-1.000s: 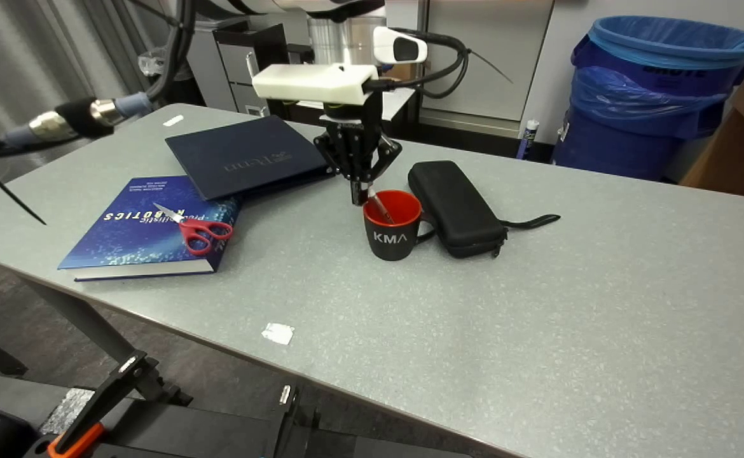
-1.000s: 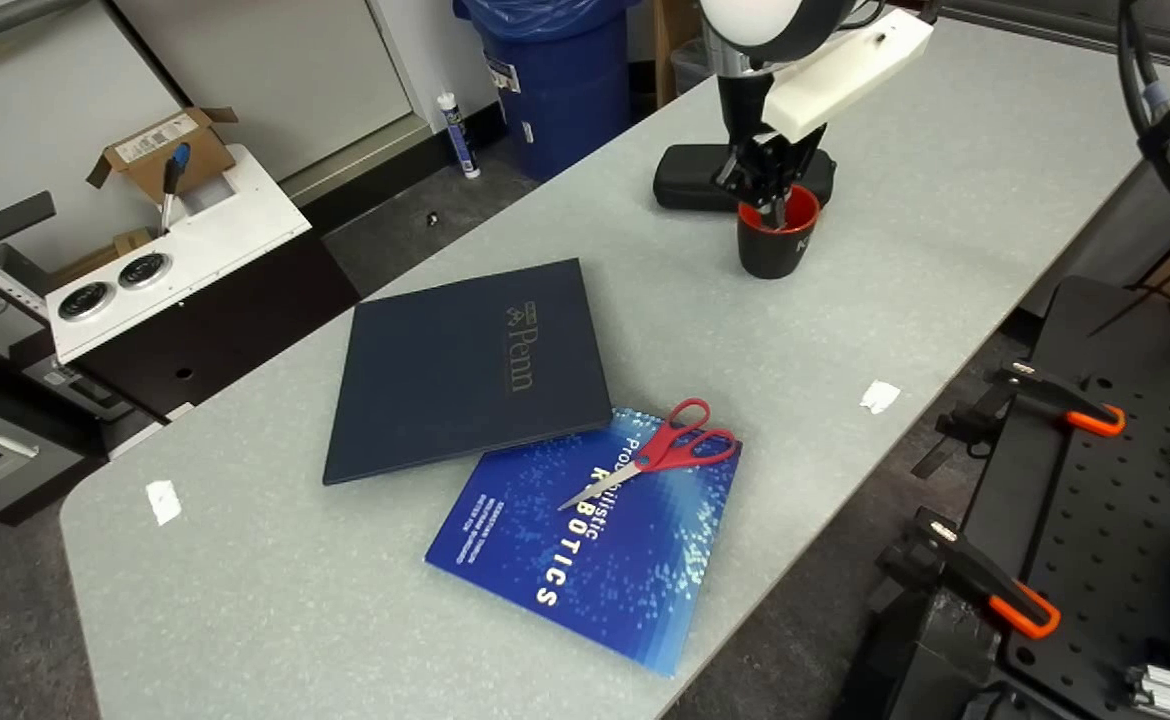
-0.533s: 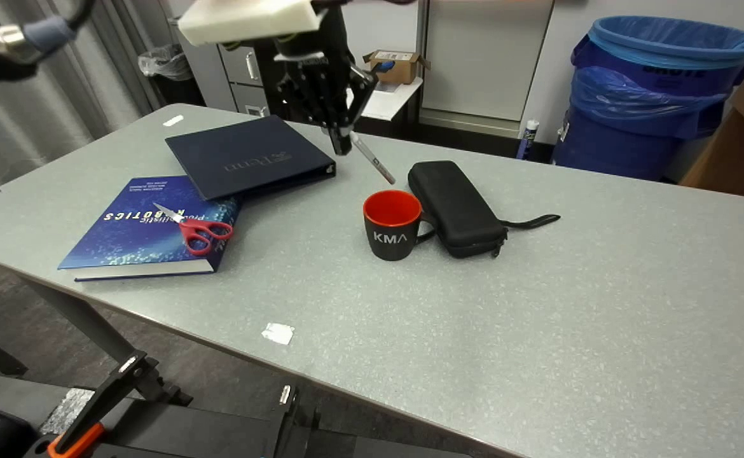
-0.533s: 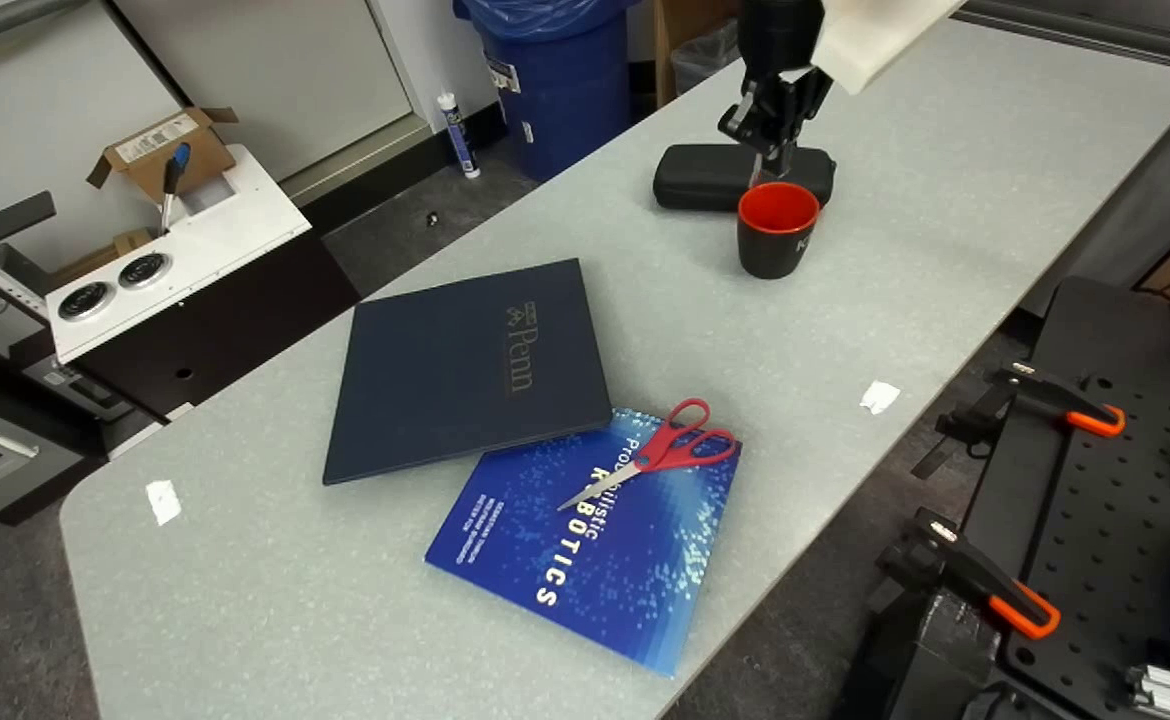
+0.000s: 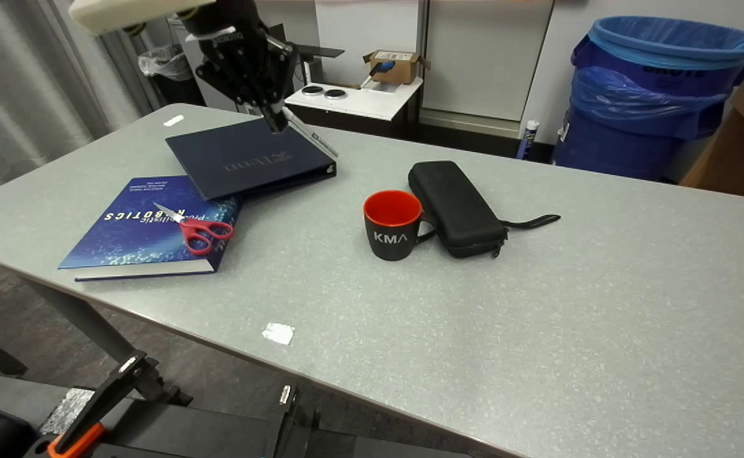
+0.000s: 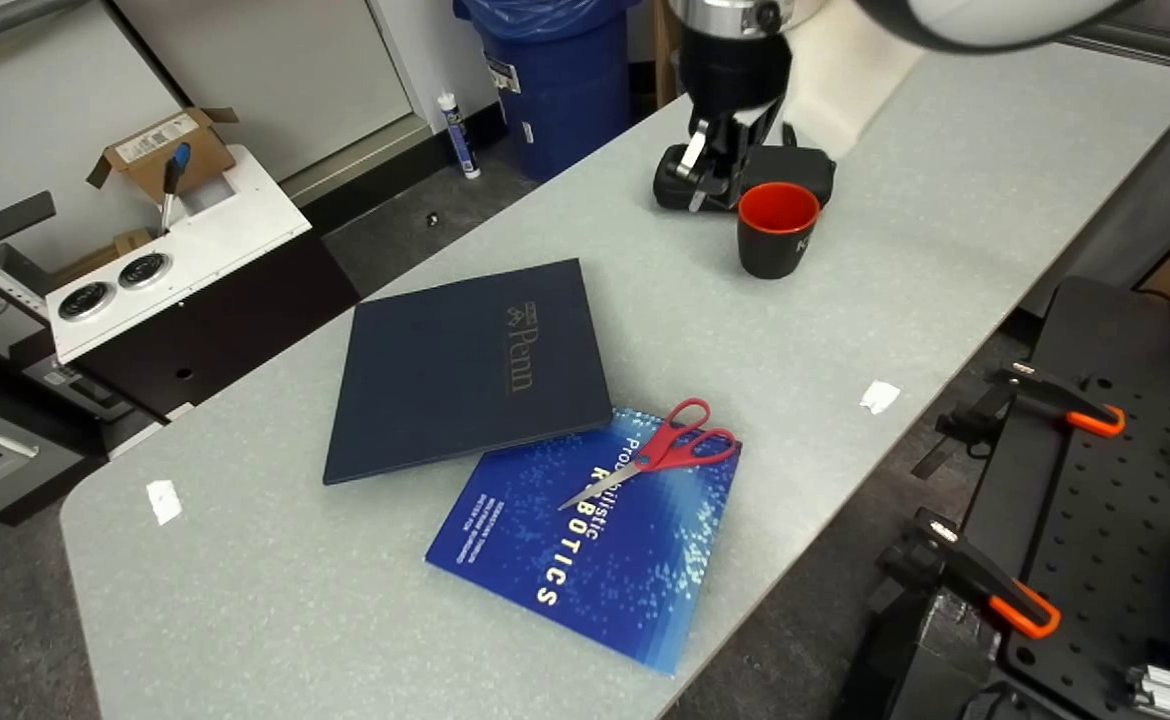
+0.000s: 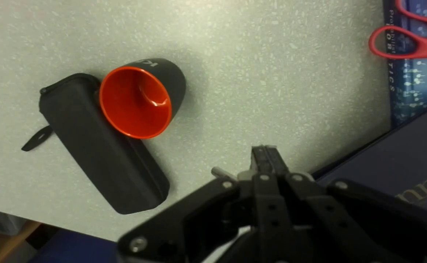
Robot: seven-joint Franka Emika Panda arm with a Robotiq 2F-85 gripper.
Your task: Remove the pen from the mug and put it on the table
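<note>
The black mug (image 5: 386, 247) with red inside stands upright on the light-grey table (image 5: 537, 343). It shows in both exterior views (image 6: 770, 252), and in the wrist view (image 7: 135, 104) its inside holds nothing. My gripper (image 5: 276, 122) is shut on the pen (image 5: 315, 137), a slim pale marker sticking out at a slant. The gripper is raised above the table, over the dark binder's far part in that exterior view, and well apart from the mug. In the wrist view only the pen's end (image 7: 222, 172) shows beside the fingertips (image 7: 269, 149); the fingers hide the rest.
A black oblong case (image 5: 458, 210) lies beside the mug, near its handle. A dark blue binder (image 5: 251, 156) partly overlaps a blue book (image 5: 137, 232); red-handled scissors (image 5: 200, 232) lie on the book. A white tape patch (image 5: 278, 333) is near the table's front edge.
The pen came up out of the mug with my shut gripper. Gripper and pen rose and moved away from the mug, toward the binder side in an exterior view. The mug stayed put.
</note>
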